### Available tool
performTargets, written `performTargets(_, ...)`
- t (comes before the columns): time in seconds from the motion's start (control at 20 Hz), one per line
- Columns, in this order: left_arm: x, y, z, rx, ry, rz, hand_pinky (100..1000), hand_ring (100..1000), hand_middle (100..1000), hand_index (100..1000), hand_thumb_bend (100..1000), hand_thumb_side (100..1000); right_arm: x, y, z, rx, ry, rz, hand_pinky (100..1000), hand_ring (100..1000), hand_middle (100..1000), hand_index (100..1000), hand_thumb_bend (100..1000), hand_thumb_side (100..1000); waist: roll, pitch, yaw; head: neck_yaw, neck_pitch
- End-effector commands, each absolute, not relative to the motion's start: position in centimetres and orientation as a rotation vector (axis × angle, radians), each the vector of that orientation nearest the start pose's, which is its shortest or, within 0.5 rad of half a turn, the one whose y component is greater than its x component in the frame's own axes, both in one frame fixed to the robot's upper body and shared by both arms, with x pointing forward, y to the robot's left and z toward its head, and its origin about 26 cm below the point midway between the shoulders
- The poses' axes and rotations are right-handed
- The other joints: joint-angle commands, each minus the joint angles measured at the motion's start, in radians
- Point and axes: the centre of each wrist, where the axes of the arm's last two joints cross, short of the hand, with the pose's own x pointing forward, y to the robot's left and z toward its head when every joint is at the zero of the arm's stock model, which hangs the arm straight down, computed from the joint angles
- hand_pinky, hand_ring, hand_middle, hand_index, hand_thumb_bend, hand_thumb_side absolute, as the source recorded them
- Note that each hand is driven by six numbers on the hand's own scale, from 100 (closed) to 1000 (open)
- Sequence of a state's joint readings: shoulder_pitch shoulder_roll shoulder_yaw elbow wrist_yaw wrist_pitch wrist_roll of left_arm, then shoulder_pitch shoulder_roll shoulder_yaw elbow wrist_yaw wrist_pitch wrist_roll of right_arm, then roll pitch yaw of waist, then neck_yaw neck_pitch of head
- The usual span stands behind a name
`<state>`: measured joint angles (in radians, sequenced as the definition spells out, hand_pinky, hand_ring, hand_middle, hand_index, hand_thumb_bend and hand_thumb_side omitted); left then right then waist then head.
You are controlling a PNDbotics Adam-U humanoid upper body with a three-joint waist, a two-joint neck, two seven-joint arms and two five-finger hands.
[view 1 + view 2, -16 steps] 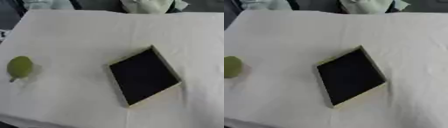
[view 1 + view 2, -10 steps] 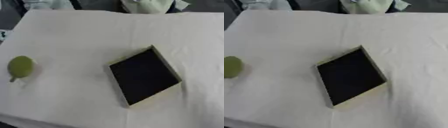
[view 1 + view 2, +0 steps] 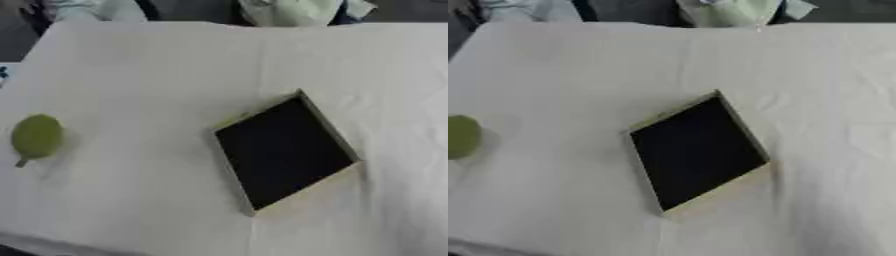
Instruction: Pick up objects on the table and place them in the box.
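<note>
A: Item one, container?

B: One box, shallow, pale rim, dark inside. It lies flat on the bench, right of the middle, turned askew so one corner points to the far edge and another to the near edge. Nothing shows inside it; the floor reads as plain black.

A: Item two, the object to be picked?

B: One green fruit, rounded, pear-like, with a short stem at its near end. It lies on the white cloth at the left side of the bench, well apart from the box. Its long axis runs roughly near to far, with the stem end pointing toward the near edge and slightly left.

A: Differences between the two eyes?

B: The left eye view shows the whole fruit with its stem. The right eye view cuts it at the left border, so only part of the green body shows and no stem. The box shows whole in both.

A: Hands?

B: Neither the left hand nor the right hand appears in either view, so I cannot tell how their fingers stand.

A: Other entries?

B: Pale green and light cloth shapes beyond the far edge of the bench; what they are is unclear.
</note>
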<state>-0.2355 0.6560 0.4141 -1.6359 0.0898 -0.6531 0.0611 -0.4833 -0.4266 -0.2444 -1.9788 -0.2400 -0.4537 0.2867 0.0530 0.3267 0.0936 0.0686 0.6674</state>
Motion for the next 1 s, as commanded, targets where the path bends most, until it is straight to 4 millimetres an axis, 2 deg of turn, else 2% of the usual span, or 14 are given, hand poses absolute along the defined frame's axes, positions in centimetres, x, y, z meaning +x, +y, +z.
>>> performTargets(0.05, 29.2, 47.9, 22.7, -1.149, 3.275, 0.675, 610, 835, 736, 756, 100, 256, 29.8, -31.7, 29.1, 0.109, 3.206, -0.775, 726, 810, 690, 878, 100, 568, 0.003, -0.015, 0.001, -0.006, 0.004)
performTargets(0.25, 29.6, 50.2, 22.1, -1.319, 3.219, 0.836, 637, 854, 756, 786, 100, 266, 29.8, -31.7, 29.1, 0.107, 3.205, -0.781, 726, 810, 690, 878, 100, 568, 0.005, -0.015, -0.002, -0.006, 0.001)
performTargets(0.45, 29.7, 52.6, 21.3, -1.500, 3.159, 1.063, 681, 886, 789, 826, 100, 340, 29.8, -31.7, 29.0, 0.104, 3.209, -0.787, 725, 810, 689, 879, 100, 568, 0.008, -0.016, -0.005, -0.004, 0.000)
performTargets(0.6, 29.8, 54.1, 20.7, -1.613, 3.119, 1.206, 695, 893, 797, 842, 100, 355, 29.8, -31.7, 29.0, 0.103, 3.211, -0.792, 725, 810, 689, 879, 100, 568, 0.010, -0.016, -0.006, -0.006, 0.003)
performTargets(0.65, 29.8, 54.5, 20.5, -1.637, 3.111, 1.232, 705, 902, 806, 851, 100, 145, 29.8, -31.7, 29.0, 0.102, 3.211, -0.792, 725, 810, 689, 879, 100, 560, 0.010, -0.016, -0.007, -0.006, 0.004)
performTargets(0.7, 29.8, 55.0, 20.3, -1.670, 3.106, 1.262, 711, 910, 814, 857, 100, 372, 29.8, -31.7, 29.0, 0.102, 3.212, -0.794, 725, 811, 689, 879, 100, 568, 0.011, -0.017, -0.008, -0.008, 0.007)
performTargets(1.0, 29.5, 57.2, 18.2, -1.759, 3.035, 1.615, 800, 966, 867, 911, 108, 440, 29.8, -31.6, 28.9, 0.091, 3.215, -0.811, 724, 811, 688, 880, 100, 567, 0.015, -0.016, -0.014, -0.010, 0.017)
